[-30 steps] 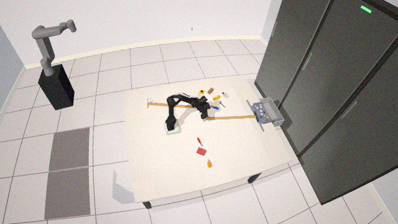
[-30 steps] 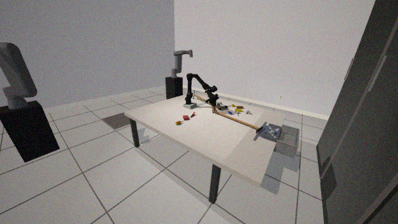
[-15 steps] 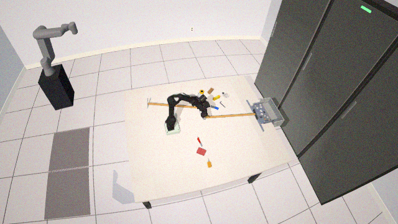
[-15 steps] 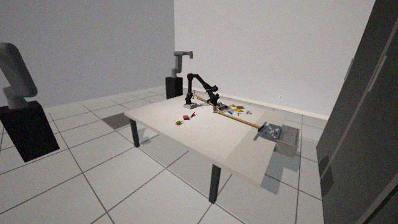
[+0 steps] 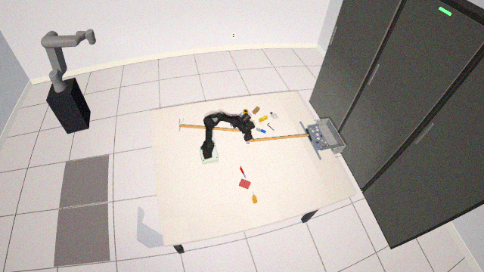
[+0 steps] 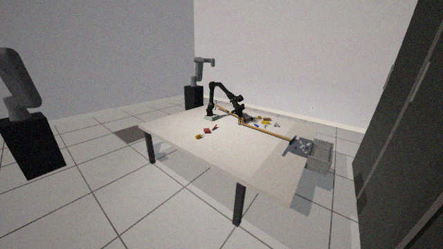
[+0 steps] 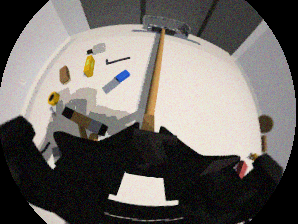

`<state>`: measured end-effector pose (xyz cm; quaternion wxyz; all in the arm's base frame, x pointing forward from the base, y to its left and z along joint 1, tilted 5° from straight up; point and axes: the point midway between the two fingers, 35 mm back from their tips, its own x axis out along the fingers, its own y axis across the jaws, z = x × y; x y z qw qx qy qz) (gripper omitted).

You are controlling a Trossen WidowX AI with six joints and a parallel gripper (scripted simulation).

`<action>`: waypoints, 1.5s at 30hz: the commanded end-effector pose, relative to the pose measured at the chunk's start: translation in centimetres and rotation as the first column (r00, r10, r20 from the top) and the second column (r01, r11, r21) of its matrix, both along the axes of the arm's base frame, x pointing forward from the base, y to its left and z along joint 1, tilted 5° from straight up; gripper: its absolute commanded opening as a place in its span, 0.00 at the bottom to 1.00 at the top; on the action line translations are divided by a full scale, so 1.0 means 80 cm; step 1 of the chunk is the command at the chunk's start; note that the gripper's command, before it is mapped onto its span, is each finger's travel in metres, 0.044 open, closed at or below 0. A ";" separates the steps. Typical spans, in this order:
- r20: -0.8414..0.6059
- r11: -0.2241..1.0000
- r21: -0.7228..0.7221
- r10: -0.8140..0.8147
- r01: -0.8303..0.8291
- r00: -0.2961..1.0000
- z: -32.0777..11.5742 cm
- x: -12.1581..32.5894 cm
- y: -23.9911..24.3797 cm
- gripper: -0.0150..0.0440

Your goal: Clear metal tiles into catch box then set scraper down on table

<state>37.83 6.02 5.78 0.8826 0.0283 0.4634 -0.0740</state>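
Wooden and long, the scraper's handle (image 5: 280, 137) (image 6: 268, 131) (image 7: 156, 82) is pinched at its near end in my pincer (image 5: 248, 140) (image 6: 240, 121) (image 7: 149, 127), and from there it runs across the counter (image 5: 287, 170) (image 6: 221, 145) (image 7: 205, 95) to a dark head at the near edge of the steel plate (image 5: 317, 138) (image 6: 300, 145). I can see small metal tiles (image 5: 318, 137) (image 6: 305, 146) scattered on that plate, with the grey catch box (image 5: 336, 150) (image 6: 320, 165) (image 7: 167, 21) just beyond it, while a blue-handled tool (image 5: 262, 131) (image 6: 256, 125) (image 7: 122, 76) lies beside the handle, apart from it.
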 end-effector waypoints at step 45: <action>-0.004 0.997 0.009 0.073 -0.073 0.997 0.012 -0.065 0.000 0.25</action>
